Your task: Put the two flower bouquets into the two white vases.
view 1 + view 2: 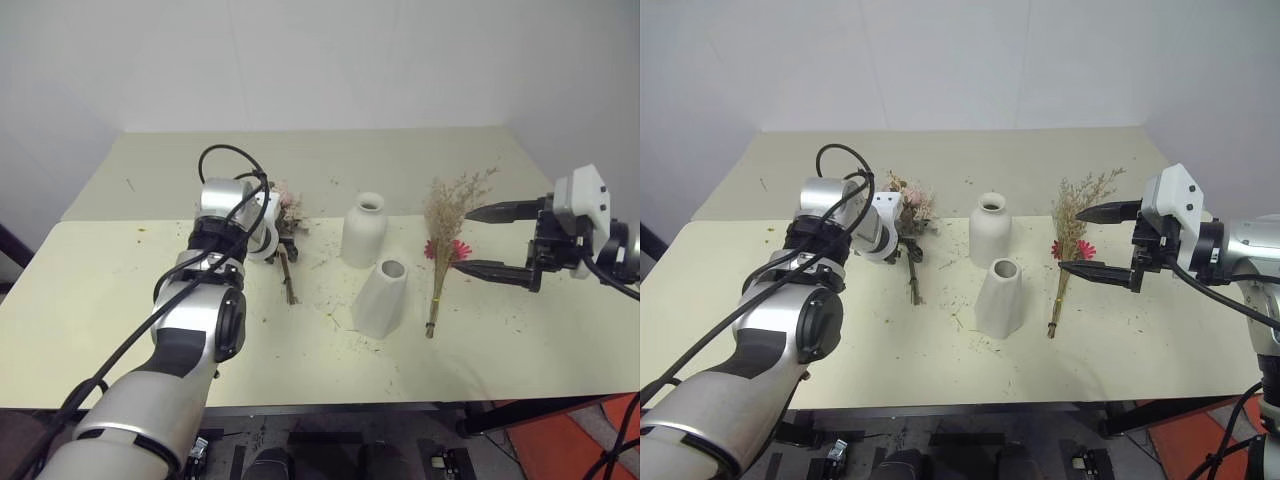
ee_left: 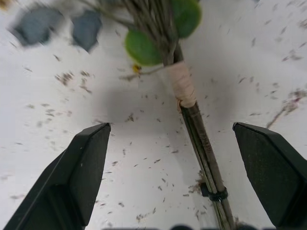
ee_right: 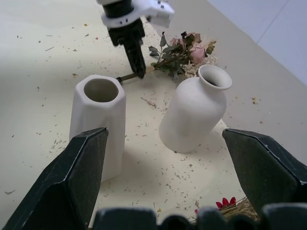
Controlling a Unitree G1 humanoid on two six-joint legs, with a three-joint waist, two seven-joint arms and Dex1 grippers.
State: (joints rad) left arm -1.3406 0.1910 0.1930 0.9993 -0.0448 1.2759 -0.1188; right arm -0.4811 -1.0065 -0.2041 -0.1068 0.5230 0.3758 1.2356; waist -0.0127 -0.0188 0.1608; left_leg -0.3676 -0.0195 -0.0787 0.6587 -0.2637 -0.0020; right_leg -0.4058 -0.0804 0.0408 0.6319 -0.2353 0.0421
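The pink rose bouquet (image 1: 289, 208) lies on the table with its stem (image 2: 193, 125) towards the front. My left gripper (image 2: 169, 125) points down over that stem, open, one finger on each side and no contact visible. The beige feathery bouquet with a red daisy (image 1: 446, 228) lies flat right of the vases. My right gripper (image 1: 462, 240) hovers open at its flowering end, holding nothing. The bottle-shaped white vase (image 1: 363, 230) and the cone-shaped white vase (image 1: 381, 298) stand upright and empty mid-table, the cone nearer the front.
The pale table (image 1: 100, 300) is strewn with dry plant crumbs around the vases and stems. A seam (image 1: 150, 222) crosses it behind the vases. Its front edge (image 1: 400, 402) runs well in front of the cone vase. An orange object (image 1: 590, 440) sits on the floor at the right.
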